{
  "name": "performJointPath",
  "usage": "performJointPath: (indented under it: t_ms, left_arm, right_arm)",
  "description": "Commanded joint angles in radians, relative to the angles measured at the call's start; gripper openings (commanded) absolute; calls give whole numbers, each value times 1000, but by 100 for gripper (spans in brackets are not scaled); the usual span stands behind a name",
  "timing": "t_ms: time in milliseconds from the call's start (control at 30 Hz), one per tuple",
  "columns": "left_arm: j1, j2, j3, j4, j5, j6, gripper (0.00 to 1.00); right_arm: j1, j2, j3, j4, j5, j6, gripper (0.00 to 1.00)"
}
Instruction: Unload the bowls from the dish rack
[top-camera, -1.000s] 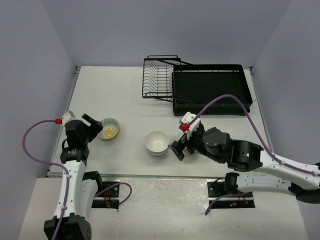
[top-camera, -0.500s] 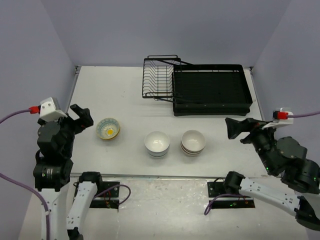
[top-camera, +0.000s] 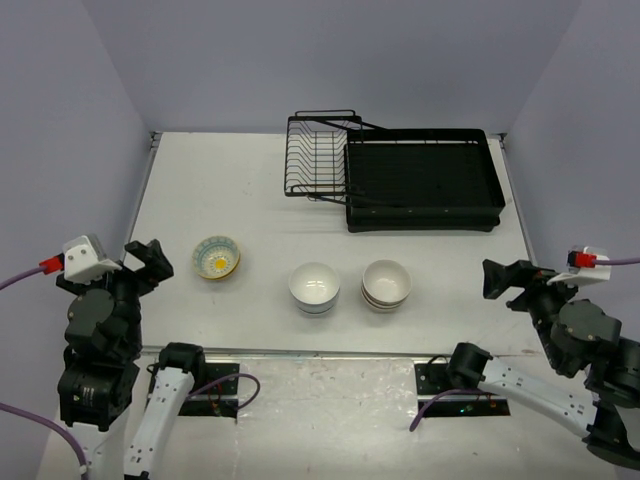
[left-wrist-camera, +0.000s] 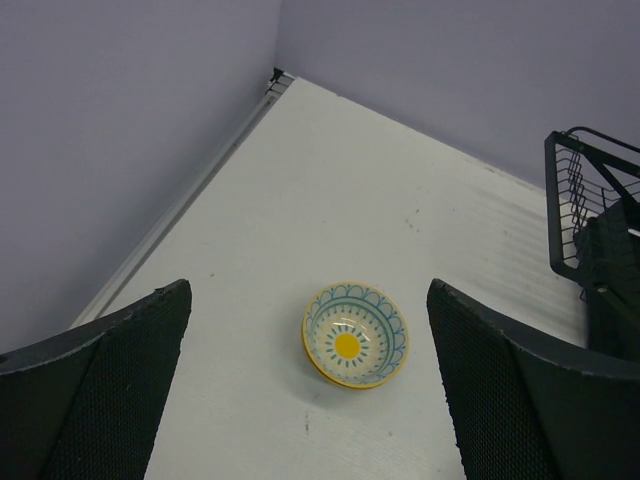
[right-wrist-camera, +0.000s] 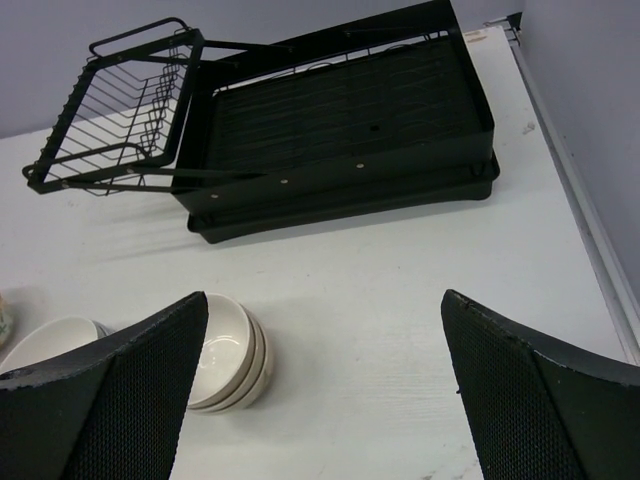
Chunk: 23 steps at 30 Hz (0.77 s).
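Three lots of bowls sit on the table in a row. An orange-flower bowl with a bluish rim (top-camera: 217, 257) (left-wrist-camera: 355, 334) is at the left. A stack of white bowls (top-camera: 314, 288) (right-wrist-camera: 50, 340) is in the middle. A tan-banded stack (top-camera: 386, 284) (right-wrist-camera: 225, 350) is to its right. The black wire dish rack (top-camera: 320, 155) (right-wrist-camera: 130, 115) and its flat drainer tray (top-camera: 422, 180) (right-wrist-camera: 340, 120) stand at the back, with no bowl showing in them. My left gripper (top-camera: 150, 262) (left-wrist-camera: 308, 290) is open and empty, raised near the left edge. My right gripper (top-camera: 505, 280) (right-wrist-camera: 325, 300) is open and empty, raised at the right.
The table's left edge rail (left-wrist-camera: 190, 195) runs close beside the left gripper. The right edge rail (right-wrist-camera: 590, 230) lies beside the right gripper. Purple walls enclose the table on three sides. The rack's corner shows in the left wrist view (left-wrist-camera: 590, 200).
Both arms have drawn back and up toward the near corners. The right gripper, which was at the tan-banded stack a second ago, is away from it; the stack stands alone.
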Motion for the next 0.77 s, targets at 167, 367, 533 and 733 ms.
performJointPath:
  t_ms: [167, 367, 533, 733]
  left_arm:
    - [-7, -27, -40, 7, -13, 17, 100]
    - [-7, -47, -45, 20, -11, 20, 100]
    - [-7, -42, -47, 20, -9, 20, 100]
    - [-8, -39, -45, 23, -9, 20, 100]
  right_arm:
    - [0, -1, -45, 8, 102, 24, 99]
    - [1, 7, -54, 25, 114, 25, 99]
    - [0, 6, -56, 31, 105, 16, 99]
    - [0, 2, -54, 25, 102, 16, 99]
